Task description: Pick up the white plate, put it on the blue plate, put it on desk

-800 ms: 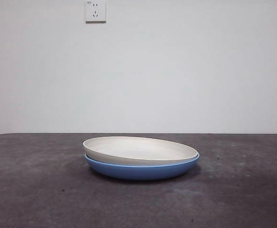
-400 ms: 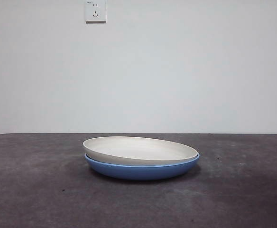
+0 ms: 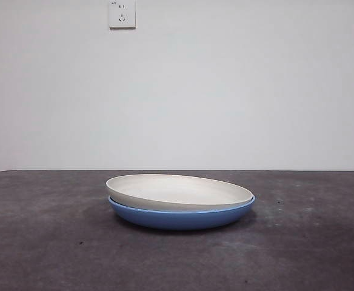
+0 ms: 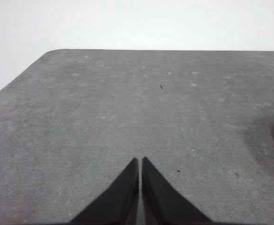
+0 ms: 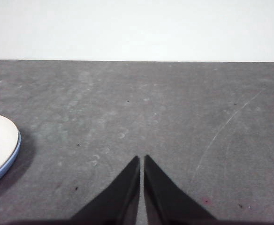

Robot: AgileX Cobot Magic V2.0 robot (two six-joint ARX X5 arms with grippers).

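— Grey-brown desk (image 3: 50, 242) up close, scuffed, nothing but marks on it. Where's the white plate (image 3: 178, 193)?

— Mid-desk, sitting inside the blue plate (image 3: 183, 216), tilted a touch, its left rim riding higher.

— And the arms?

— Both back from the stack. The right gripper (image 5: 141, 159) hangs low over bare desk, jaws pressed together on nothing, the plates just at the edge of its view. The left gripper (image 4: 140, 161) is the same, clenched and empty.

— Behind?

— White wall (image 3: 225, 91), a socket (image 3: 122, 14) high up.
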